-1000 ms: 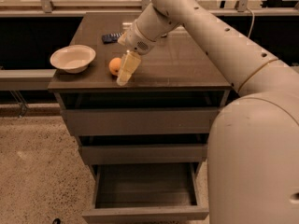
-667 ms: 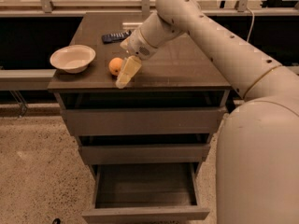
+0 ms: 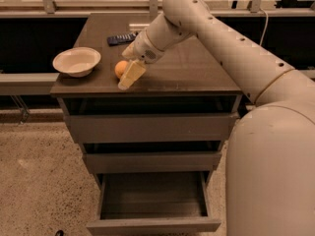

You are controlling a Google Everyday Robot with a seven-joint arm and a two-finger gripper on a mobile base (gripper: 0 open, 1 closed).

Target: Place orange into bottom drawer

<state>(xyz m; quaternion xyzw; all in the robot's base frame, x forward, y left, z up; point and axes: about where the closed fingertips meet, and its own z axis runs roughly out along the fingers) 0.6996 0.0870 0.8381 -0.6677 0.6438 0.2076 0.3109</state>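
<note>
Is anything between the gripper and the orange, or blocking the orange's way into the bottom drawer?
Nothing visible. The gripper is right beside the orange on the cabinet top; the bottom drawer is pulled open below.

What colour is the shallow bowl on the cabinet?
The shallow bowl is cream, in the camera view; the claw sits beside the small round orange fruit.

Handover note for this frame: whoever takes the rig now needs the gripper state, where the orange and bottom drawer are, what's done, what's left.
Gripper: low over the cabinet top, against the orange; grasp not confirmable.
Orange: on the cabinet top, between gripper and cream bowl.
Bottom drawer: pulled open, nothing visible inside.
Done: approach.
Left: grasp, lower, release into drawer.
</note>
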